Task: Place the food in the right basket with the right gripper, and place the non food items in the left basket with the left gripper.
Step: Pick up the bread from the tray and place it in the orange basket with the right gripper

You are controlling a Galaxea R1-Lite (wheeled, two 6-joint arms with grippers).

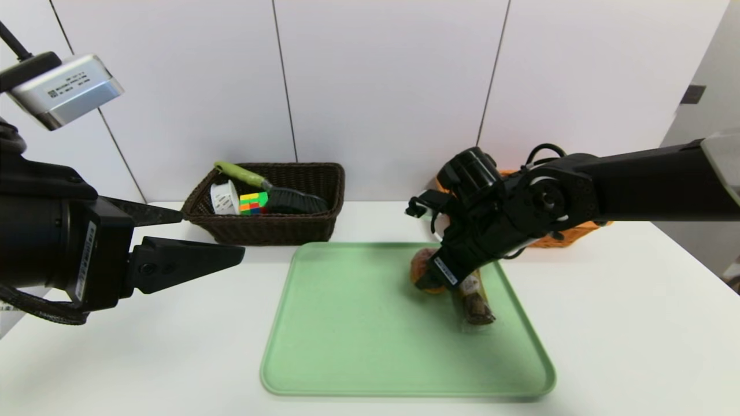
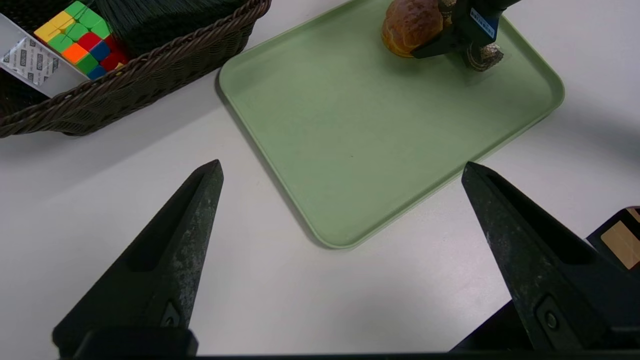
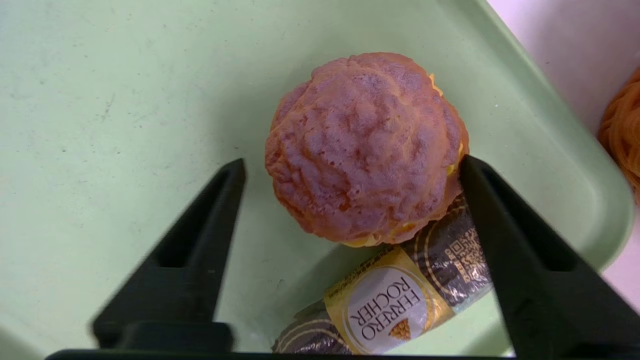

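Right end effector (image 3: 352, 167) down over bun (image 3: 364, 147) on green tray (image 1: 358, 346); fingers spread, one finger touching bun, other apart. Wrapped snack (image 3: 395, 300) beside bun. Left end effector (image 2: 342, 172) wide open above surface, holding nothing.

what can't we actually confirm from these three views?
- Orange basket: head view, mostly behind the right arm; contents unseen.
- Right gripper: jaws straddle the bun; one jaw meets it, the other shows a gap, so grip unconfirmed.
- Wrapped snack: cut off by the right wrist view's edge.
- Spool: partly hidden by the dark basket rim.
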